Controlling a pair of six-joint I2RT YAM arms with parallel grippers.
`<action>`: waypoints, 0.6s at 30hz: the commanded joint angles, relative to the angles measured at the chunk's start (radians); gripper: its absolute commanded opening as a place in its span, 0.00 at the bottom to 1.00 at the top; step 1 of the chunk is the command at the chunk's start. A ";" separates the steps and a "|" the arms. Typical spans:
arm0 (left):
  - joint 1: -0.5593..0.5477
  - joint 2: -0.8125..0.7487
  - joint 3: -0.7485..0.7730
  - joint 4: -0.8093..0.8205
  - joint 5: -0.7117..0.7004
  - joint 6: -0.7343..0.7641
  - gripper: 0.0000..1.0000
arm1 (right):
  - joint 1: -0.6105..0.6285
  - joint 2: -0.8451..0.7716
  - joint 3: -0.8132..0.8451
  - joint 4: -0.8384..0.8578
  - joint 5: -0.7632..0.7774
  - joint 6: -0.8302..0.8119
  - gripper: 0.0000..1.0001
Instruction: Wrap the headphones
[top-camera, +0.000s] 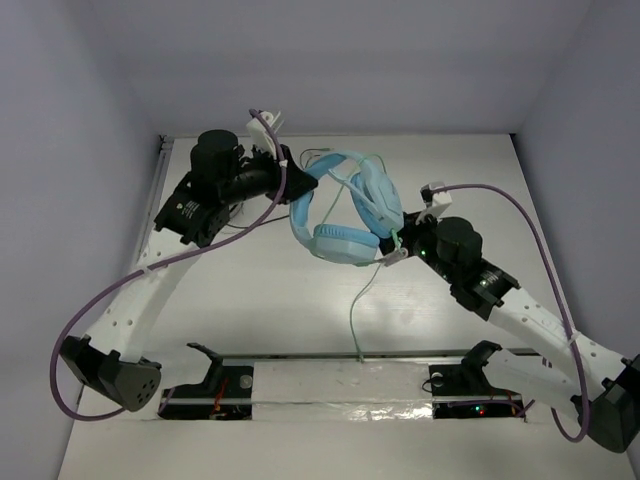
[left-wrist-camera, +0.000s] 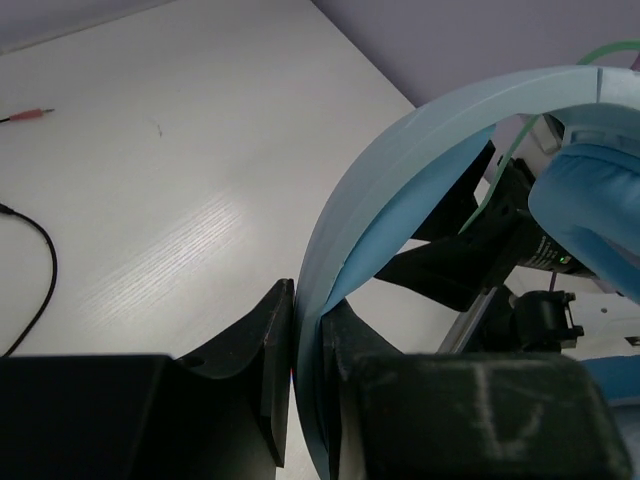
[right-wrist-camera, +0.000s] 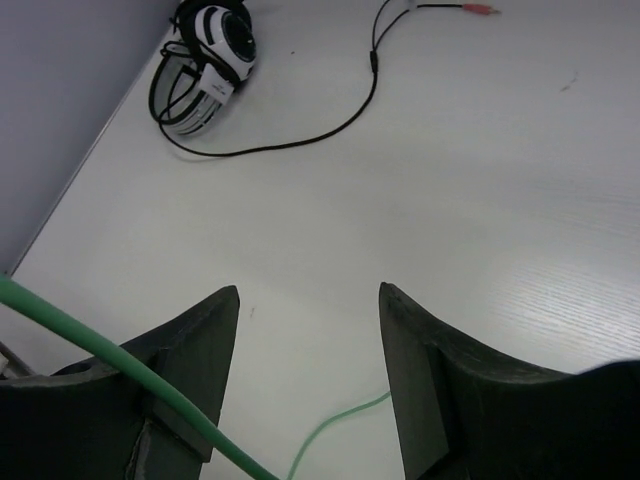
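hanging clear of the table, the headphones are held up near the far middle of the workspace, between the two arms. the headband is pinched edge-on by the left gripper, whose fingers are pressed against either face of the band. from that grip the arch is carried toward the right arm, so its long axis runs roughly from one claw to the other, and the ear cups sit low on the side nearer the right gripper.

a thin green strand is seen crossing the band and cups, which is judged to be cable already laid around them. the rest of the cable drops from beside the right gripper and trails over the table toward the near edge.

the right gripper's jaws are spread wide with nothing pinched between them. in the right wrist view the cable is laid across the base of one finger and runs down into the gap. the loose length lies just below and on the near side of this claw, so the right arm is judged the nearer one for gathering it, while the frame is steadied by the left.

far off on the table, black and white headphones with a dark cable are left well apart.
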 joint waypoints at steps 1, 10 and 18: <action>0.038 0.011 0.071 0.055 0.112 -0.071 0.00 | -0.017 -0.022 -0.016 0.184 -0.077 0.017 0.64; 0.064 0.014 0.172 0.059 0.135 -0.125 0.00 | -0.167 0.083 -0.060 0.399 -0.256 -0.011 0.89; 0.074 0.046 0.254 0.071 0.103 -0.185 0.00 | -0.259 0.176 -0.077 0.505 -0.384 0.024 0.98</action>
